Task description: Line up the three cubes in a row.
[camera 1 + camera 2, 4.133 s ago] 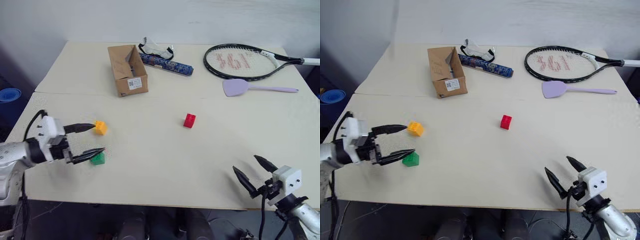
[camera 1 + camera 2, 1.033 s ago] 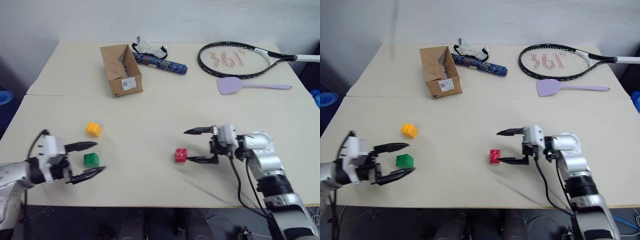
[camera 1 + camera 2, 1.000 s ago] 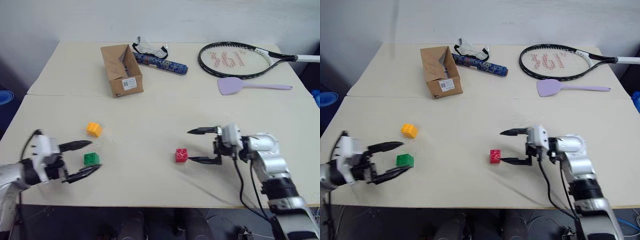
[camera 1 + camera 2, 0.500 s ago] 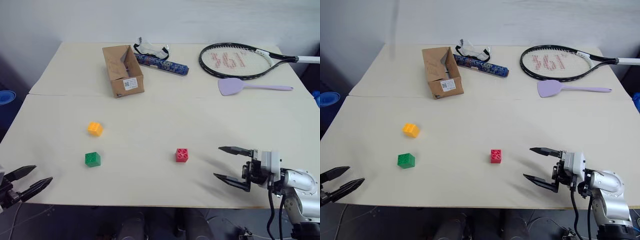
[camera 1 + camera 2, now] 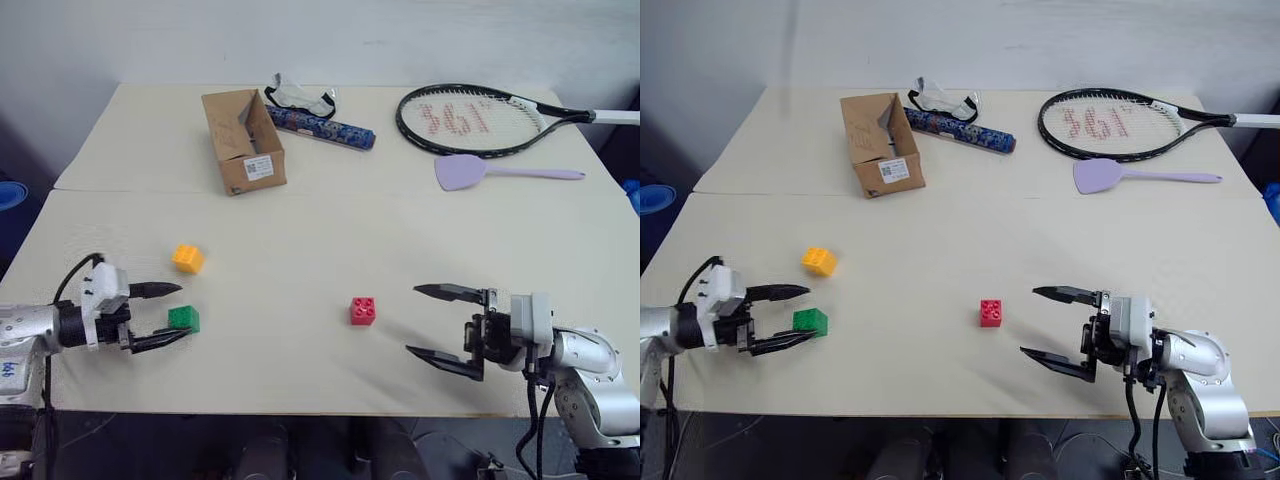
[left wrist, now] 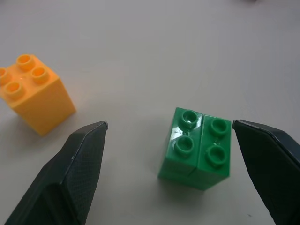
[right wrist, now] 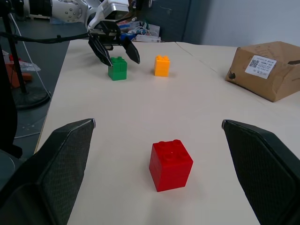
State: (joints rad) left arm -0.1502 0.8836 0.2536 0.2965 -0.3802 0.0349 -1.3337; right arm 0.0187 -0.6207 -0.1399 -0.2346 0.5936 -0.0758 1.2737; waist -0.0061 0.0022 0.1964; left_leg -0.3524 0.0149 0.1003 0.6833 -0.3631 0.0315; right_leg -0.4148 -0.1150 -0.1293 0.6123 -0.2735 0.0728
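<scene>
Three studded cubes lie on the table: orange-yellow (image 5: 187,258), green (image 5: 183,318) and red (image 5: 363,311). My left gripper (image 5: 184,311) is open at the front left, one finger on each side of the green cube (image 6: 197,147) without touching it. The orange-yellow cube (image 6: 33,98) sits just beyond it. My right gripper (image 5: 412,320) is open and points at the red cube (image 7: 171,165) from its right, a short gap away. The right wrist view also takes in the green cube (image 7: 117,68), the orange-yellow cube (image 7: 161,65) and the left gripper (image 7: 122,62).
At the back of the table are an open cardboard box (image 5: 244,140), a blue patterned tube (image 5: 320,127), goggles (image 5: 300,97), a tennis racket (image 5: 470,120) and a lilac spatula (image 5: 465,172). Both grippers are close to the table's front edge.
Half a second ago the left gripper hung off the front left corner; now it is back around the green cube. The right gripper has moved leftward, closer to the red cube, which stays put.
</scene>
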